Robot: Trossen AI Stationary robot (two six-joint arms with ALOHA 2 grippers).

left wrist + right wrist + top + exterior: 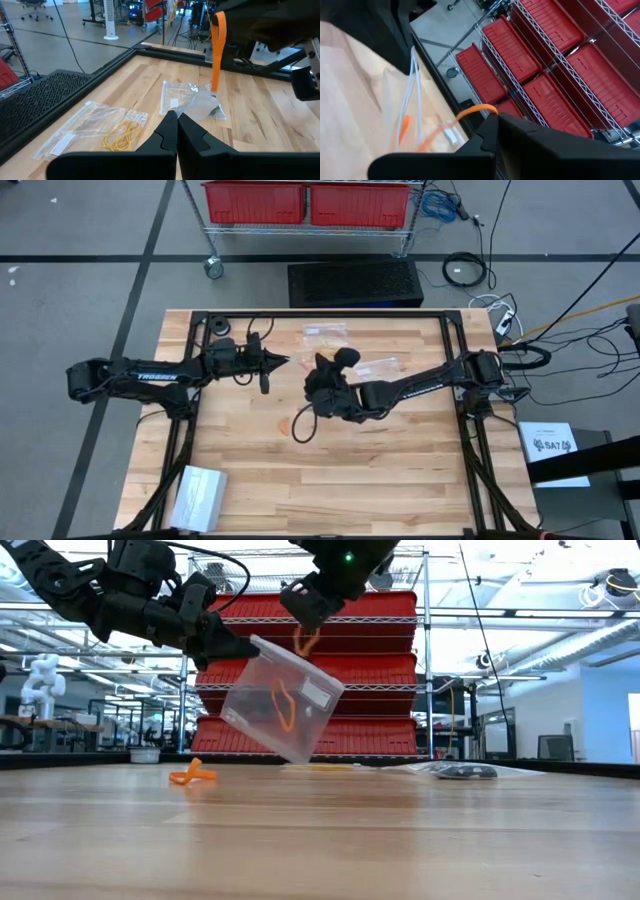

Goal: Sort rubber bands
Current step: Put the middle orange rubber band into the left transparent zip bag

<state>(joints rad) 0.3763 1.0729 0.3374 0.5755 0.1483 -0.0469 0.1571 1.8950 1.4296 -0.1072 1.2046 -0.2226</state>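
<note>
My left gripper (240, 645) is shut on a clear plastic bag (300, 690) that has an orange rubber band (285, 705) inside it. My right gripper (305, 615) stands just above the bag's upper edge, shut on another orange rubber band (217, 50). More orange rubber bands (300, 428) lie loose on the table. A clear bag with yellow rubber bands (120, 136) lies flat near the far edge. A second bag (460, 771) holding dark bands lies flat to its right. My left gripper pinches the clear bag's upper corner (252, 642) between its two fingers, reaching in about level from the table's left. The bag hangs tilted below the fingertips, clear of the table. My right gripper pinches the orange rubber band at its upper end (477, 111), coming from the table's right. The band hangs down slack below the fingers (305, 640), lifted clear, with its lower end at the bag's upper edge.
A white packet (198, 495) lies at the table's near left corner. A black frame (320, 314) runs along the table's far edge and sides. Shelves of red bins (300, 730) stand beyond the far edge.
</note>
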